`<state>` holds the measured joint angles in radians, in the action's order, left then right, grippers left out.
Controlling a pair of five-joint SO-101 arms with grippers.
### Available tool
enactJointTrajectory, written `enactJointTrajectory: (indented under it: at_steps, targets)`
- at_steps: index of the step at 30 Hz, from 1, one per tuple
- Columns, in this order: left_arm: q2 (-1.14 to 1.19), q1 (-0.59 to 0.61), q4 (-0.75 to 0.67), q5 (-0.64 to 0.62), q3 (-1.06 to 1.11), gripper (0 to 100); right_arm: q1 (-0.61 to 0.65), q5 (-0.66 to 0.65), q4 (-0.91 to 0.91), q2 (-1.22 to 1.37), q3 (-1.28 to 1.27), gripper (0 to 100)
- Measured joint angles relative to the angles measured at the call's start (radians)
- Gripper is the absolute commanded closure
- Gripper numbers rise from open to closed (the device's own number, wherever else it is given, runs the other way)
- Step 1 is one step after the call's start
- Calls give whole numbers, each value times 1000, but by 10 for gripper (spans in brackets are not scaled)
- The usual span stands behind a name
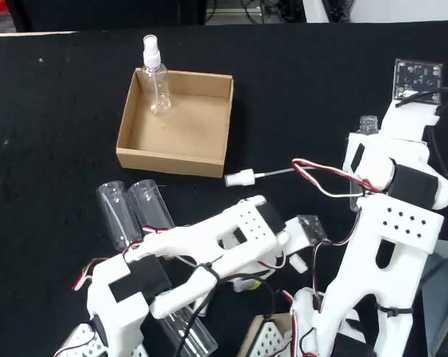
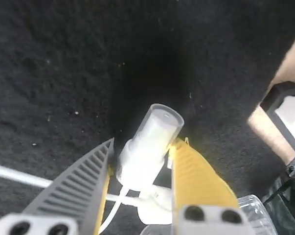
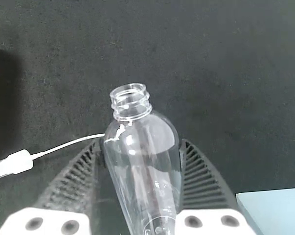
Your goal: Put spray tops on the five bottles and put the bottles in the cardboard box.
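The left hand [image 2: 145,144] is about to grip a spray top [image 2: 149,142] at its collar, with the two toothed fingers still part open on opposite sides and the capped end pointing away from the wrist. The right hand [image 3: 141,147] is clamping an open bottle [image 3: 137,161] around its shoulder, and the bare threaded neck [image 3: 130,100] is projecting past the fingertips. In the high view this neck [image 1: 368,124] is showing toward the right side of the tabletop [image 1: 60,111]. The left hand is sitting nearer the front edge and to the left of the neck, apart from it. The next step is judged to be mating the top to the neck, so the controlling relation is axial: the bottle's long axis is running out from the right hand, and the top's axis will need bringing into line with it, collar end toward the opening. A dip tube is lying on the tabletop with this top. A second spray top [image 1: 241,178] is lying loose just beside the cardboard box [image 1: 171,160], which is holding one capped bottle [image 1: 155,82]. Three uncapped bottles [image 1: 151,207] are lying on the tabletop near the left arm
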<state>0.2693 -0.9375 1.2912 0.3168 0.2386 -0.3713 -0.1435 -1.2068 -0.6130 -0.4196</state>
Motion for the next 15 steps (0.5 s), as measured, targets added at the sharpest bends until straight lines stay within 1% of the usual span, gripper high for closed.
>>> enactJointTrajectory:
  at_steps: [7,15]
  targets:
    - [5,-6,2,2,-5,973,0,0,0,0,0,932]
    - [5,-6,2,2,-5,972,0,0,0,0,0,932]
